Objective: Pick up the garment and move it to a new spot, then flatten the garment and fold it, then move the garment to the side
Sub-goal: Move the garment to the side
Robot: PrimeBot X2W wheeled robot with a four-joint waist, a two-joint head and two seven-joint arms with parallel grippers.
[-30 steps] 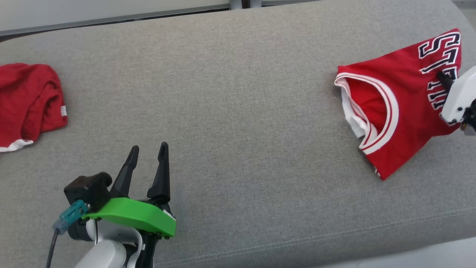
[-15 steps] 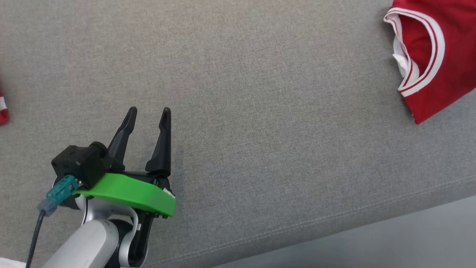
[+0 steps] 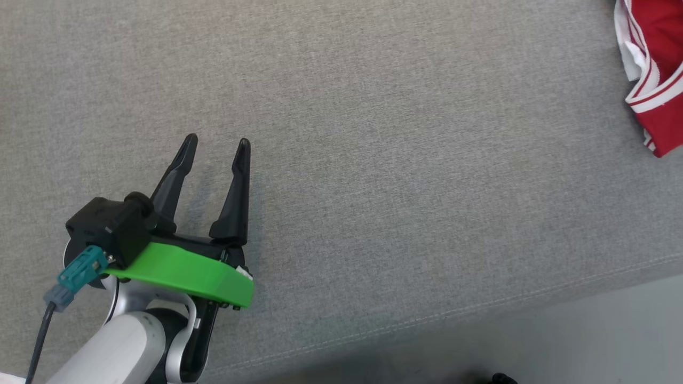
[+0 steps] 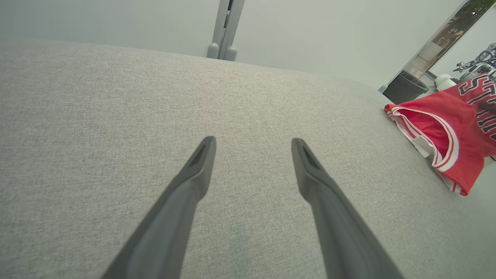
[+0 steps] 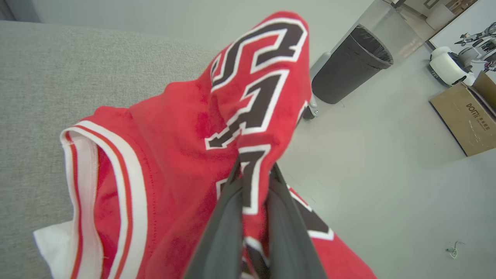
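Note:
The garment [image 5: 186,135] is a red jersey with white trim and dark lettering. It lies at the right end of the grey cushion [image 3: 373,133]; its corner [image 3: 659,80] shows at the head view's top right, and it appears at the right of the left wrist view [image 4: 445,128]. My right gripper [image 5: 254,170] is shut on a fold of its lettered cloth, which bunches up over the fingertips. My left gripper [image 3: 216,146] hovers open over bare cushion at the lower left, far from the jersey; between its fingers [image 4: 201,166] there is nothing.
The cushion's front seam [image 3: 480,306] runs along the bottom, with pale floor [image 3: 587,341] beyond it. Past the cushion's right end stand a dark bin [image 5: 348,66] and a cardboard box [image 5: 465,116] on the floor.
The head camera has moved down and closer in, so the jersey slid towards the top right corner and the red cloth at the far left left the picture. Both grippers keep their states.

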